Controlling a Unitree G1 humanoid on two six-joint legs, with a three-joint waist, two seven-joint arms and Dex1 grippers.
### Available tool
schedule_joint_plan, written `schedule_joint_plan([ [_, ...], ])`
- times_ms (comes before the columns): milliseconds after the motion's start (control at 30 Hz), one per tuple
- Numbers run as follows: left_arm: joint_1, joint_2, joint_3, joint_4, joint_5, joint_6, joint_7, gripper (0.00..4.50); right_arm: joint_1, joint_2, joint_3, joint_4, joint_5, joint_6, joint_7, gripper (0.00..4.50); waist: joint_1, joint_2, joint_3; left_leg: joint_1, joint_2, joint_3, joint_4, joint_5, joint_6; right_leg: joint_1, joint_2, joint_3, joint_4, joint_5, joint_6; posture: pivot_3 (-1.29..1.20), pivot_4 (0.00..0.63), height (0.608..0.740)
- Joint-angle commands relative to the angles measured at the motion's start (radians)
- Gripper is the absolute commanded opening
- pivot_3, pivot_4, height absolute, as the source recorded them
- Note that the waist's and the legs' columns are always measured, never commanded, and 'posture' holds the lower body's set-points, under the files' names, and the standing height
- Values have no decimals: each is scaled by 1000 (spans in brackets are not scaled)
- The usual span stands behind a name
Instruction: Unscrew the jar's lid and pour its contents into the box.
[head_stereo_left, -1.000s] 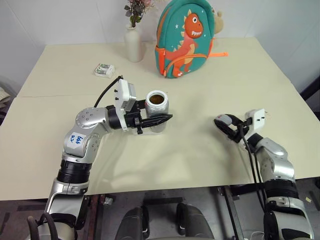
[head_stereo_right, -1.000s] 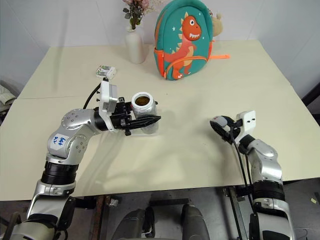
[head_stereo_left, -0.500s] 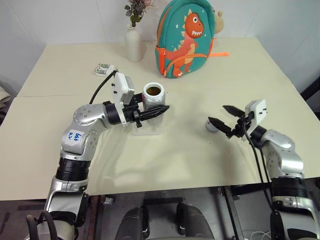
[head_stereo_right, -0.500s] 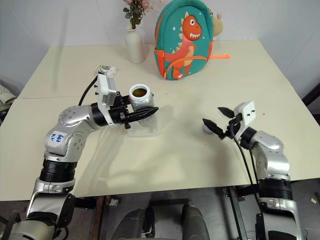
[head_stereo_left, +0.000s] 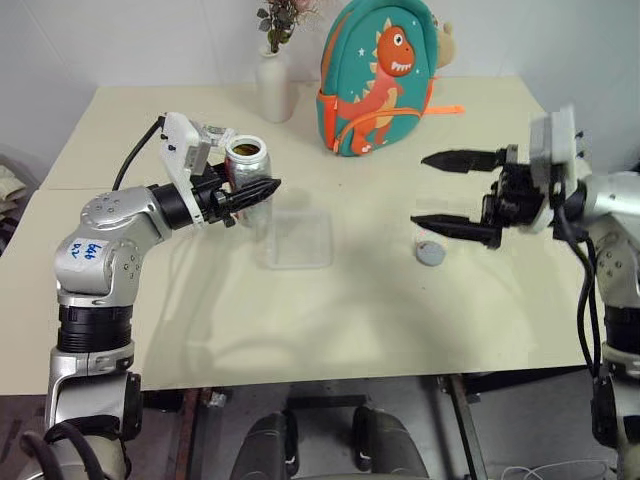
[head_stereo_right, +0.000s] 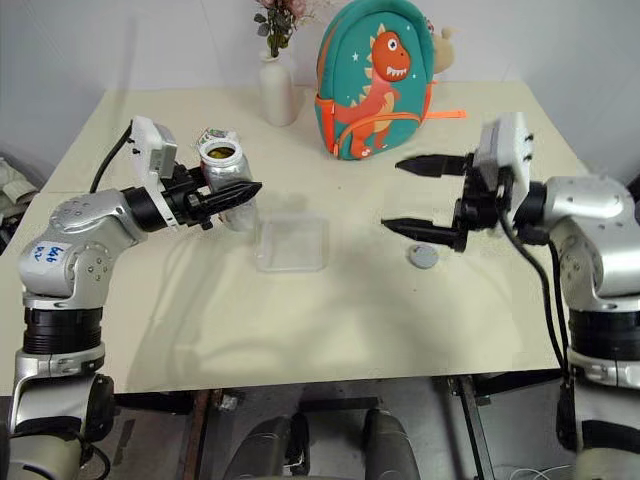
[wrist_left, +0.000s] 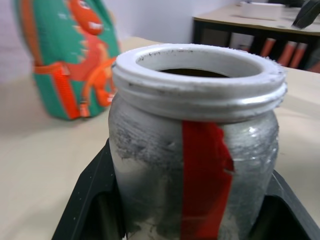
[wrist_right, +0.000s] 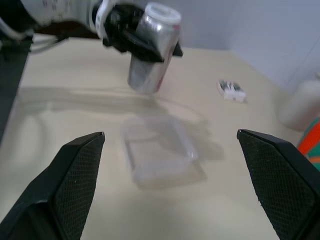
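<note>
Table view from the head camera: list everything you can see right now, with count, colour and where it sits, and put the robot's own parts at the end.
jar: one, silvery with a red strip, open mouth, held upright above the table, left of the box
contents: brown, seen through the jar's mouth; count cannot be told
box: one, clear plastic, on the table's middle
lid: one, silvery-grey, flat on the table right of the box
packet: one, white and green, on the table behind the jar
vase: one, white, holding flowers, at the table's far edge
backpack: one, teal with an orange dinosaur, right of the vase
table: one, cream
left gripper: black, shut on the jar
right gripper: black, open, raised above the lid
</note>
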Motion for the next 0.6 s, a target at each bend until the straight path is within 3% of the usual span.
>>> schedule_joint_plan([
  [33,16,16,20,-16,19,-30,18,2054,-47,18,-9,20,37,14,20,4470,5,0,0,0,0,0,-1,0,0,0,0,0,-1,0,0,0,150,740],
  [433,-21,58,-117,86,296,-279,52,2054,1,118,36,-46,54,38,-8,4470,17,0,0,-1,0,5,-1,1,1,-1,1,-1,-2,0,1,0,150,740],
  [600,-135,132,-357,181,717,-612,166,2054,10,145,25,-32,56,38,-47,4470,16,0,0,-1,0,7,-1,-3,-2,-2,0,-1,-4,1,2,0,150,740],
])
